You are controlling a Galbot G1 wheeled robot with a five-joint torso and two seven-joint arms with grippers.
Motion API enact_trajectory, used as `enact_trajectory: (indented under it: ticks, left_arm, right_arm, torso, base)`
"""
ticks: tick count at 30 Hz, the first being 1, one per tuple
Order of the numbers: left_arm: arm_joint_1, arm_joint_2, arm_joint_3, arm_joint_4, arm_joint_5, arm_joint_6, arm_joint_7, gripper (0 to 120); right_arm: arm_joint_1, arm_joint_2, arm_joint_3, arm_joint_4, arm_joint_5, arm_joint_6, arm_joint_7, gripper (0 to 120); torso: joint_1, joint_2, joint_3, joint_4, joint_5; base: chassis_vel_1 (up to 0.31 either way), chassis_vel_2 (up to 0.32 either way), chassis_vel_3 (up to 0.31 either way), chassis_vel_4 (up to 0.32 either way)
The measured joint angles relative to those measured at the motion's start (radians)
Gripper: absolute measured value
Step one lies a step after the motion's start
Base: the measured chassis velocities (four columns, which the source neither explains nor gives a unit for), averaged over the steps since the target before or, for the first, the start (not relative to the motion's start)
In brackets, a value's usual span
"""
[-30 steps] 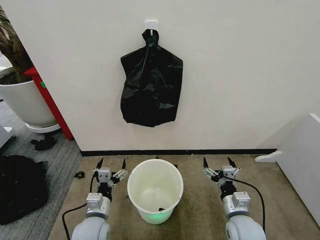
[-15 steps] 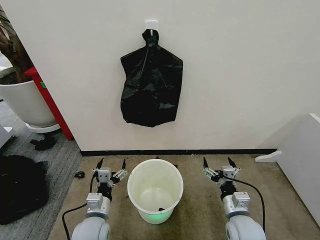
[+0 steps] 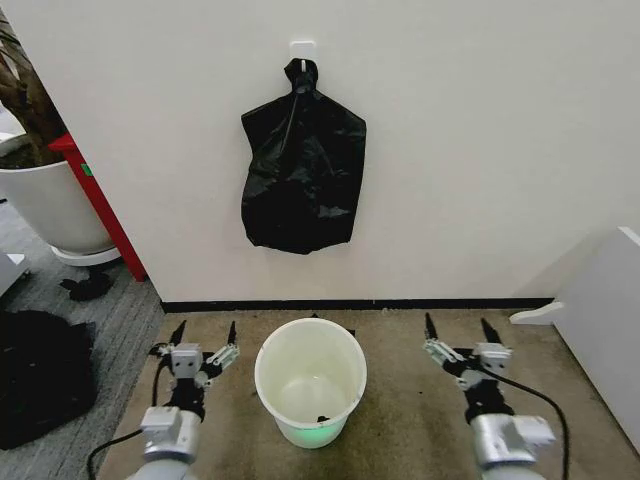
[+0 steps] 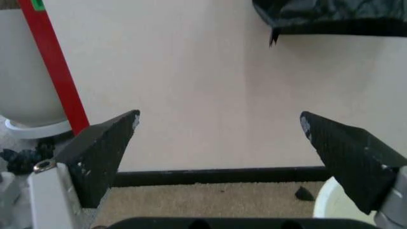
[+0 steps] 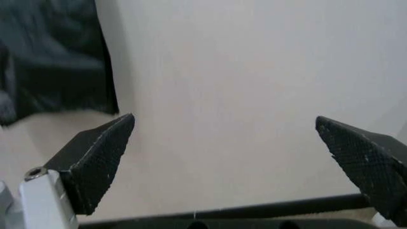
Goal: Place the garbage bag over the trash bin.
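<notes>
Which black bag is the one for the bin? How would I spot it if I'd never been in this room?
Find the big cream wall facing the robot. High on it is a small white hook, and the garbage bag hangs from it, straight above the trash bin on the floor. It is shiny, crinkly and up on the wall, while the other dark heap lies lumpy on the floor at far left.

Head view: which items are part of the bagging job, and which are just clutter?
Job:
- garbage bag, hanging from a wall hook
- trash bin, on the carpet below it, unlined
- left tool and right tool, both open, flanking the bin

Clutter:
- white plant pot, far left
- red board leaning on the wall
- dark heap on the floor, left
</notes>
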Motion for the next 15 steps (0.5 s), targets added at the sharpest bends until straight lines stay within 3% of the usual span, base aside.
enact_trajectory:
  ticks: [2, 11, 15]
  left_arm:
    - [0.018, 0.006, -0.003, -0.02, -0.005, 0.0, -0.005, 100]
    - [0.178, 0.056, -0.027, -0.18, -0.049, 0.001, -0.048, 100]
    - [0.242, 0.076, -0.036, -0.243, -0.067, 0.001, -0.065, 100]
  right_arm:
    - [-0.027, 0.008, 0.006, 0.033, 0.014, 0.009, -0.004, 100]
    - [-0.061, 0.016, 0.014, 0.073, 0.032, 0.02, -0.011, 100]
    - [-0.043, -0.005, 0.021, 0.043, 0.075, -0.02, -0.068, 100]
  torso:
    - [0.0, 0.0, 0.0, -0.0001, 0.0019]
    - [0.0, 0.0, 0.0, 0.0002, 0.0017]
    - [0.0, 0.0, 0.0, -0.0002, 0.0014]
  base:
    - [0.0, 0.0, 0.0, 0.0]
    - [0.0, 0.0, 0.0, 0.0]
    - [0.0, 0.0, 0.0, 0.0]
